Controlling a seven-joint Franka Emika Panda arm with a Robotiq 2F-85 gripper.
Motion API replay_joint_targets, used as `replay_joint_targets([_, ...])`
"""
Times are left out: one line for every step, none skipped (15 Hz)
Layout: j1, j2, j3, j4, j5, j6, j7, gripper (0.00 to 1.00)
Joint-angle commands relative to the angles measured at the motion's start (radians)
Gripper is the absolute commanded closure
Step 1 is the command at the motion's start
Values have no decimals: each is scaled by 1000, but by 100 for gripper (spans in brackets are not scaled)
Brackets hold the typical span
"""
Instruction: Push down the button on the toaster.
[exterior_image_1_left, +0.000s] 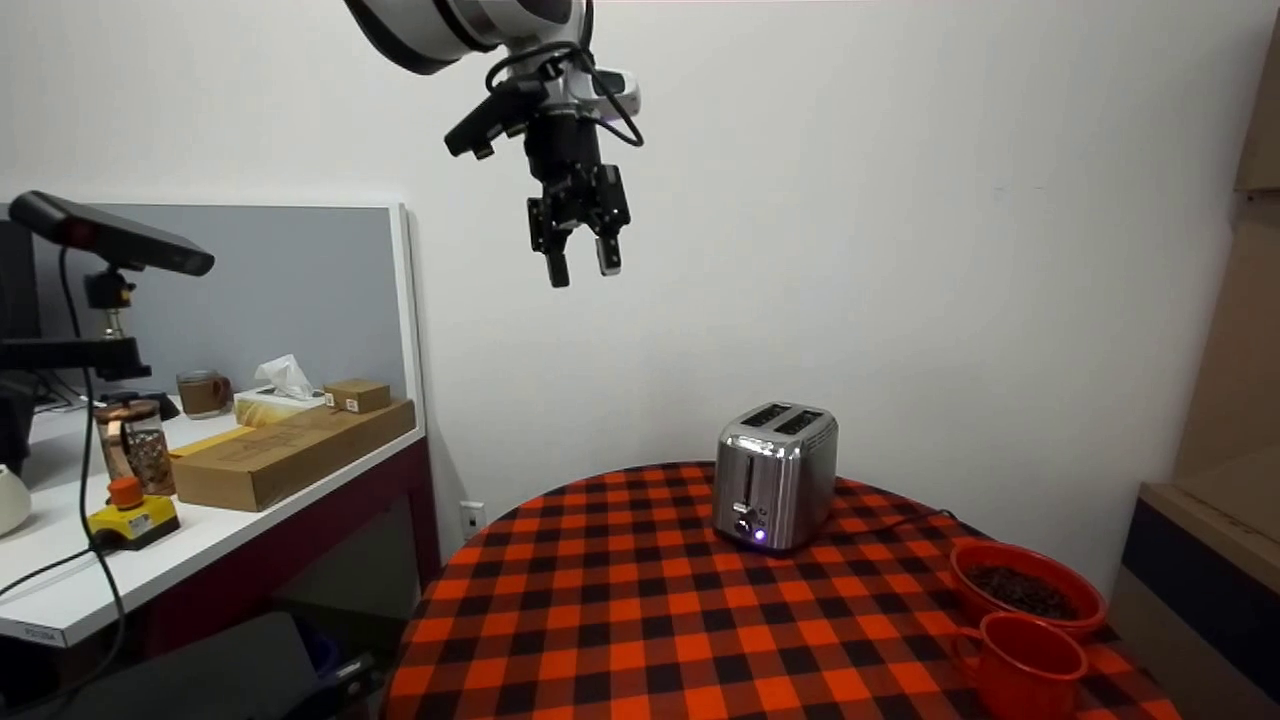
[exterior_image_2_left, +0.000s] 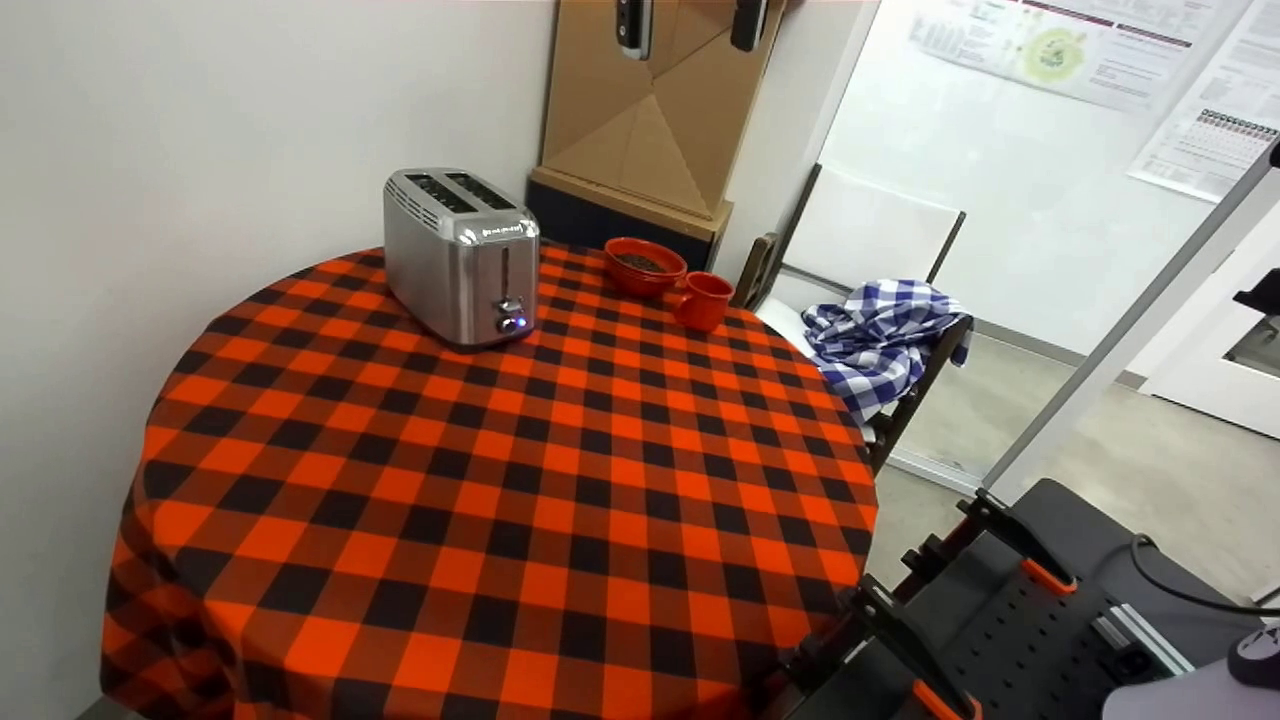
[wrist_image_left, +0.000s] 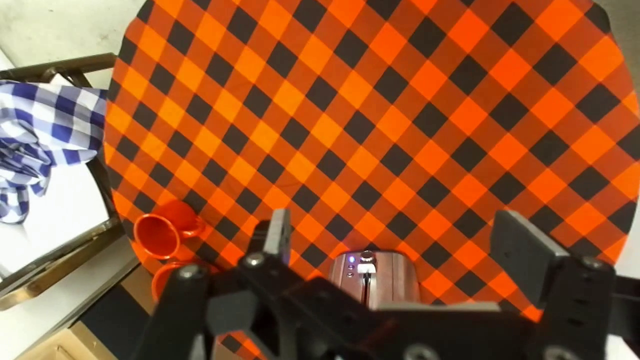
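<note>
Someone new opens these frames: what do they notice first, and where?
Probably the red-and-black checked tablecloth, which dominates the wrist view. Next, the shiny silver toaster standing on it near the white wall, a small light glowing low on its front. Then the gripper, hanging in midair higher than the toaster, jaws apart and holding nothing.

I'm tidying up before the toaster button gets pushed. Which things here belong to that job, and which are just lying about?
For the job:
toaster
its front lever, probably the button meant
open pincer

Just lying about:
red bowl
red mug
blue-and-white cloth
tissue box
long cardboard box
</note>
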Motion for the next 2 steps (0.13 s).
replay_joint_targets([-29,3,28,3,4,0,-3,0])
replay_joint_targets([-29,9,29,5,4,2,-3,0])
